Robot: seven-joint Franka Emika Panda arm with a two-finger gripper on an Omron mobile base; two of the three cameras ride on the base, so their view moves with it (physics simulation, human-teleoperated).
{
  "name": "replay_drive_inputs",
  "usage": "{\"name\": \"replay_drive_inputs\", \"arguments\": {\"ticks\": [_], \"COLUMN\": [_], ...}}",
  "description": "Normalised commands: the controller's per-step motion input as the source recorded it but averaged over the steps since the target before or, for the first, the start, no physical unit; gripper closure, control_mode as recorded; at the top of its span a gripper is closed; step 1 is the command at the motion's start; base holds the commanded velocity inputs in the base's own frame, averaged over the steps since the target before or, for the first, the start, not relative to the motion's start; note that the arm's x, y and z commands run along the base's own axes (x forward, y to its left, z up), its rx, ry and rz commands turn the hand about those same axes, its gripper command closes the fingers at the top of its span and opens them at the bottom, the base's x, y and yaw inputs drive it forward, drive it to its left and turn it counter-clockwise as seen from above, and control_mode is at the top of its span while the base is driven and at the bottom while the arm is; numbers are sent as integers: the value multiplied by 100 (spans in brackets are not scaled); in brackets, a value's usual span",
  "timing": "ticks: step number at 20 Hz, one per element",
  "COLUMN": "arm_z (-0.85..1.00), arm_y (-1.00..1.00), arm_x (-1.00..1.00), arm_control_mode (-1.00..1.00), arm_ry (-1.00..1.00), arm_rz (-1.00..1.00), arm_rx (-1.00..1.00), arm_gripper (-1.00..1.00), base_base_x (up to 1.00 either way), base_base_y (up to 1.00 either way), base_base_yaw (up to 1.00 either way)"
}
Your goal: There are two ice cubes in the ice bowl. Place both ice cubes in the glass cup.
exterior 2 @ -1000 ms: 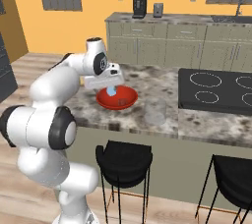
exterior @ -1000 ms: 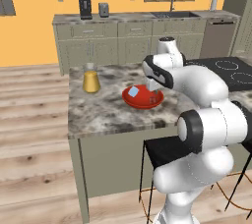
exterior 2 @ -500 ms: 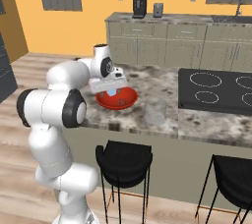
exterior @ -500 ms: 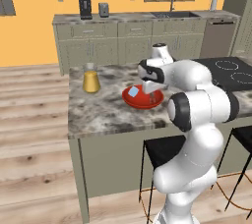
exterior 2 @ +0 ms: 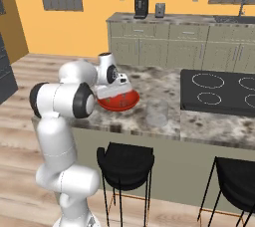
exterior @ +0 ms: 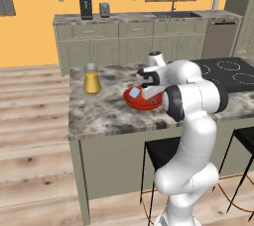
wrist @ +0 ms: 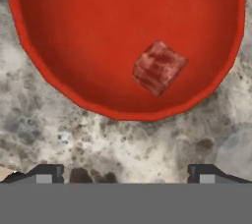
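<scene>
A speckled grey-and-white marble island counter stood over pale wooden plank flooring, with a black induction hob set into it right of the pincer. Two black bar stools were tucked under its near edge. Beyond the pincer, grey-green base cabinets ran along an orange-yellow wall, carrying a black coffee machine and a small grey toaster
</scene>
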Motion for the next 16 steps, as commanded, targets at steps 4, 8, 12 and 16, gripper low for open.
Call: {"name": "replay_drive_inputs", "arguments": {"ticks": [4,8,12,16], "arm_z": [-39,-25,-21,-23], "arm_y": [-22,-1,0,0], "arm_x": [29,36,36,37], "arm_control_mode": [-100,-100,-100,-100], "arm_ry": [0,0,0,-1], "arm_rz": [5,0,0,0], "arm_rx": [-1,0,0,0], "arm_gripper": [-100,-100,-100,-100], "base_base_x": [0,0,0,0], "base_base_y": [0,0,0,0], "base_base_yaw": [0,0,0,0]}}
